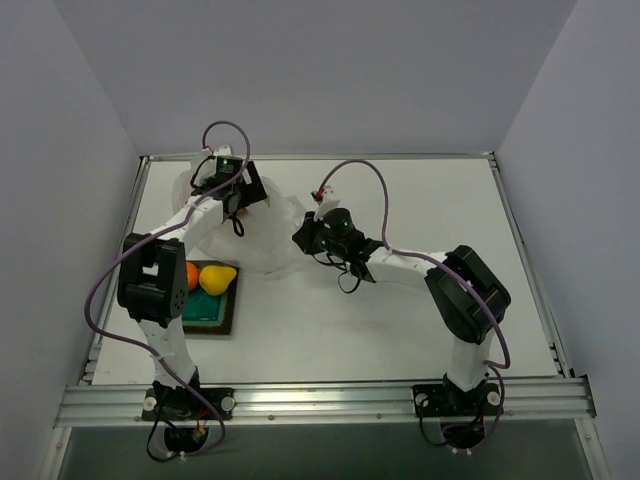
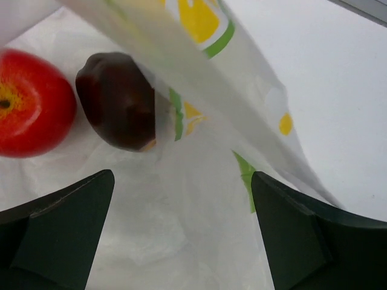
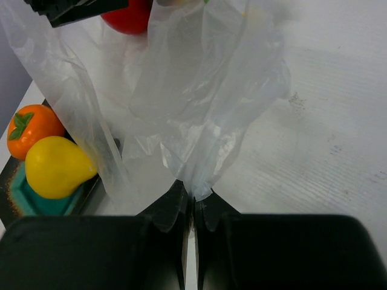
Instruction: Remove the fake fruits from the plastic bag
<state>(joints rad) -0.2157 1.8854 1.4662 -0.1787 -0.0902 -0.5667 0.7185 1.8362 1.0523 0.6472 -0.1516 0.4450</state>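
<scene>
Pinching the plastic bag [image 3: 199,90] tight in the right gripper [image 3: 193,205], with the left gripper [image 2: 181,202] spread wide and empty inside it, just short of the dark red fruit [image 2: 118,99] and red apple [image 2: 33,103]. Could close on the loose film draped alongside instead, or knock the glossy fruit deeper.

A white worktop [image 1: 400,330] fills the scene, and the right wrist view shows a few faint scuffs on it. Near its left edge a square green tray [image 1: 207,310] with a dark rim lies flat. A silver metal rail [image 1: 330,402] runs along the near edge. A thinner frame strip [image 1: 522,250] borders the right side. Plain pale walls [image 1: 320,70] stand at the left, far and right.
</scene>
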